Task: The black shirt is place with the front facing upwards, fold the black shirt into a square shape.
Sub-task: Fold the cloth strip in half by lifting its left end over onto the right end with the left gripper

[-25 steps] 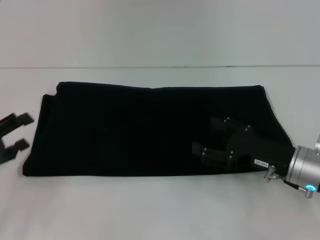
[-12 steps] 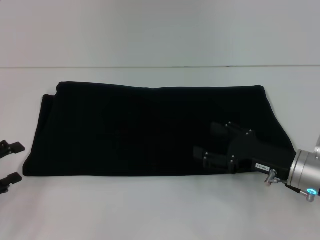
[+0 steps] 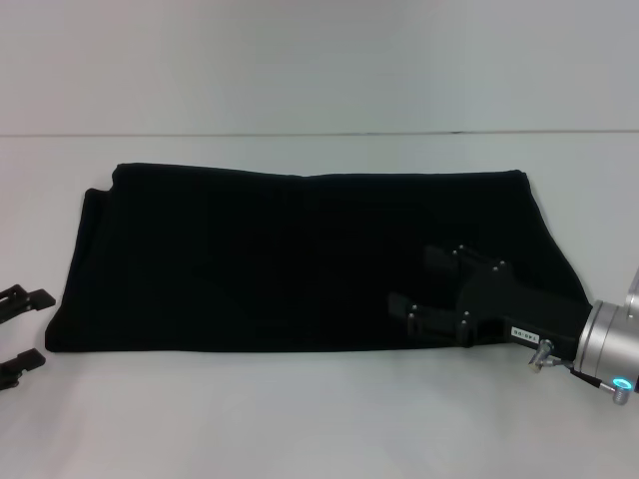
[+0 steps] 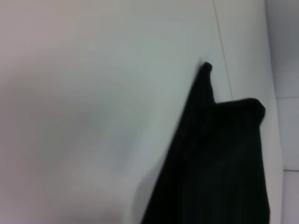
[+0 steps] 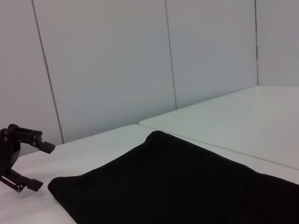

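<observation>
White table (image 3: 300, 419) holds one folded black shirt (image 3: 300, 254); left gripper (image 3: 22, 326) and right gripper (image 3: 424, 284) both spread, empty.

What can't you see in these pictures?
- The black shirt print and neck label: no view shows them; the cloth lies folded, plain black.
- Head view: the right pincer is black against black cloth, so touching or hovering is unclear.
- Head view: the left pincer is cut off by the picture's edge.
- Left wrist view: only a shirt corner; the rest runs off frame.

1 black shirt (image 3: 300, 259), 1 left hand (image 3: 22, 327), 1 right hand (image 3: 424, 284), 1 white table (image 3: 300, 419)
</observation>
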Available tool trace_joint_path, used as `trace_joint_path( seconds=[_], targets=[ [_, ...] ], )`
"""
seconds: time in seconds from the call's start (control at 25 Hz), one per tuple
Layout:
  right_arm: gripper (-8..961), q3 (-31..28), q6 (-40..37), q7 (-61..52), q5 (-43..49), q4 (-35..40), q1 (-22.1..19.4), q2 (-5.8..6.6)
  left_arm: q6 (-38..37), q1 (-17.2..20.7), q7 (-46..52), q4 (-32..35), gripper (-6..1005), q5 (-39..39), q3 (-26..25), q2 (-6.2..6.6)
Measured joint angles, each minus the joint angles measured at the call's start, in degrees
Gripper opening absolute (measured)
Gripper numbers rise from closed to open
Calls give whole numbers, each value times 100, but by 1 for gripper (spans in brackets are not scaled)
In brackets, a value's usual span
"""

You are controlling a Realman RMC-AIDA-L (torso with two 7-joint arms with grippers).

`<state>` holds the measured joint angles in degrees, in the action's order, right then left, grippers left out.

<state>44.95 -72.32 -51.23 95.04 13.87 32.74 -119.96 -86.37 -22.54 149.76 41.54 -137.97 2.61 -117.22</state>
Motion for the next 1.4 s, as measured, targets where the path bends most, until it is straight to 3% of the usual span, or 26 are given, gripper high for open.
trace_joint_path(
  seconds=[1.4],
  targets=[
    [924, -38, -20, -29, -21, 2, -2, 7, 293, -100, -38, 38, 888, -92, 352, 24]
  ],
)
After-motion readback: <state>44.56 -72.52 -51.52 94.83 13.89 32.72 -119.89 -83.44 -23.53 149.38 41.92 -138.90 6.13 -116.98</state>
